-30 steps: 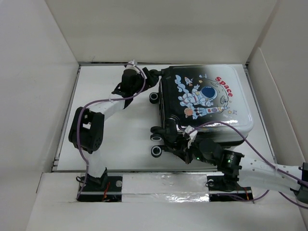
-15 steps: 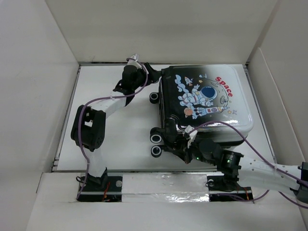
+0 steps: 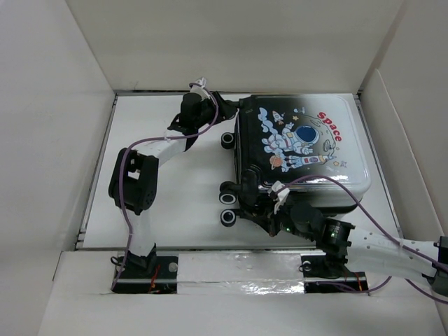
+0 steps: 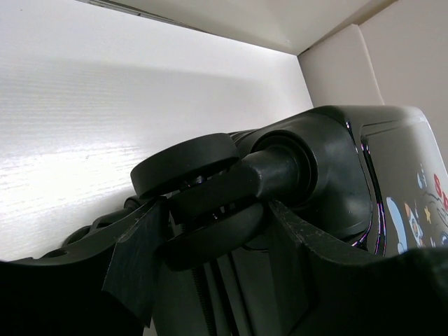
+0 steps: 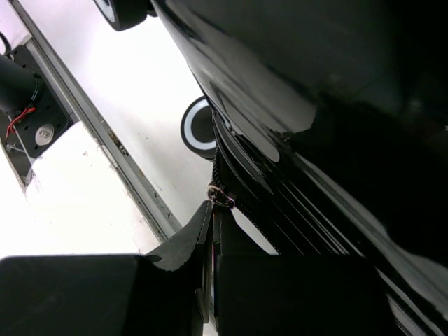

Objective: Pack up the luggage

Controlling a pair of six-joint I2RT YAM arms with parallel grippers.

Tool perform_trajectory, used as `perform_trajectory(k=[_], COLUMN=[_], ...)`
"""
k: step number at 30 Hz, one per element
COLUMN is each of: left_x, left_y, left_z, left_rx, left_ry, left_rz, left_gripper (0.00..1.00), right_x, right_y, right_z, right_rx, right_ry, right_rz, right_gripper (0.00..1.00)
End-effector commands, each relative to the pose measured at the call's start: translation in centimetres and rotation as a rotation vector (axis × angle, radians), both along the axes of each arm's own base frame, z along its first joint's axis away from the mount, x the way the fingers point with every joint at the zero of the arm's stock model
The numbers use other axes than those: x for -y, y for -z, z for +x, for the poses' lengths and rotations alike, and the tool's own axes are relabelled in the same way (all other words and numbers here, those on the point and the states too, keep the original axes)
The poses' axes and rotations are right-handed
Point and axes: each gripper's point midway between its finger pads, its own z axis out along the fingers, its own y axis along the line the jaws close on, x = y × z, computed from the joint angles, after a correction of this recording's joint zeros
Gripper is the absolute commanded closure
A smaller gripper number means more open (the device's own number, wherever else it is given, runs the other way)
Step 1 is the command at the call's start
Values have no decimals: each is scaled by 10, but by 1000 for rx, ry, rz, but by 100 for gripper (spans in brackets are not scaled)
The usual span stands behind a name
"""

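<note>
The luggage (image 3: 301,143) lies flat and closed, astronaut print up, at the back right of the white table. Its caster wheels point left. My left gripper (image 3: 225,108) is at its far left corner, and in the left wrist view its jaws (image 4: 217,241) close around a black caster wheel (image 4: 185,164) of the luggage (image 4: 336,161). My right gripper (image 3: 262,210) is at the near left corner. In the right wrist view it (image 5: 213,217) is shut on the small zipper pull (image 5: 222,196) on the luggage's zipper line (image 5: 294,210).
White walls enclose the table (image 3: 175,189) on the left, back and right. A metal rail (image 5: 105,140) runs along the near edge. Two more caster wheels (image 3: 228,218) stand out to the left beside the right gripper.
My left gripper has moved right and a little back with the wheel. The luggage has shifted slightly right. My right gripper stays at the near left corner.
</note>
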Motion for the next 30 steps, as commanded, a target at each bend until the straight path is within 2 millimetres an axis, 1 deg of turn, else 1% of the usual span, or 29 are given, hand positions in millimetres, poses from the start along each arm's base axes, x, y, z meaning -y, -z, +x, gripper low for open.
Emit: perform_trajectory(k=[1,2,3,4,5,6,7,8,9,10,11,12,13,14,15,16,17,18,19,21,22,23,24,25,26,27,28,29,30], left_x=[-10,-10,-17,-25,-28,-42,-54,-64,-74,-94,-103,-124,-135,-146,-156,-160,-169,-172,-176,-171,-169,-169,-165,-161,-154,-150,-142,-138,-134], left_y=[-23,-24,-28,-22,-26,-28,-19,-31,-32,-24,-31,-22,-20,-27,-24,-17,-18,-15,-8,-1,2,10,14,17,22,26,23,32,32], left_z=[24,24,27,25,24,25,13,12,6,-5,-10,-24,-31,-36,-46,-67,-74,-83,-101,-121,-139,-147,-156,-170,-179,-187,-200,-206,-212], left_rx=[80,81,93,85,108,119,106,166,180,157,191,171,173,204,208,197,215,217,212,211,220,201,198,201,183,173,189,158,159], left_ry=[-63,-62,-75,-87,-97,-127,-146,-176,-193,-229,-243,-282,-307,-340,-362,-369,-399,-408,-417,-416,-408,-410,-394,-369,-332,-312,-274,-263,-248], left_rz=[-55,-59,-62,-56,-62,-67,-67,-97,-112,-127,-156,-176,-194,-218,-231,-240,-245,-237,-228,-217,-212,-198,-190,-191,-188,-179,-179,-154,-144], left_gripper=[100,100,100,100,100,100,100,100,100,100,100,100,100,100,100,100,100,100,100,100,100,100,100,100,100,100,100,100,100], right_x=[-19,-17,-15,-12,-8,-6,-5,0,2,1,4,12,16,20,24,31,35,38,46,50,56,55,57,57,61,60,63,64,66], right_y=[-60,-62,-58,-56,-55,-54,-55,-55,-58,-59,-59,-57,-57,-57,-57,-62,-66,-69,-83,-88,-93,-100,-103,-104,-110,-103,-100,-95,-78], right_z=[-12,-12,-11,-7,-1,2,2,10,12,10,14,25,30,36,42,54,60,67,79,93,102,111,117,121,128,131,135,135,132], right_rx=[49,51,45,46,49,48,49,56,66,71,75,89,96,102,109,128,137,149,185,195,215,221,228,229,236,211,204,195,166], right_ry=[-74,-68,-59,-35,-11,-1,-13,6,2,-35,-31,-7,6,18,30,49,58,68,88,103,111,115,123,123,142,142,164,170,185], right_rz=[221,224,210,205,206,207,213,219,235,242,240,226,217,207,200,197,195,192,195,180,173,167,162,153,152,134,129,131,129], right_gripper=[100,100,100,100,100,100,100,100,100,100,100,100,100,100,100,100,100,100,100,100,100,100,100,100,100,100,100,100,100])
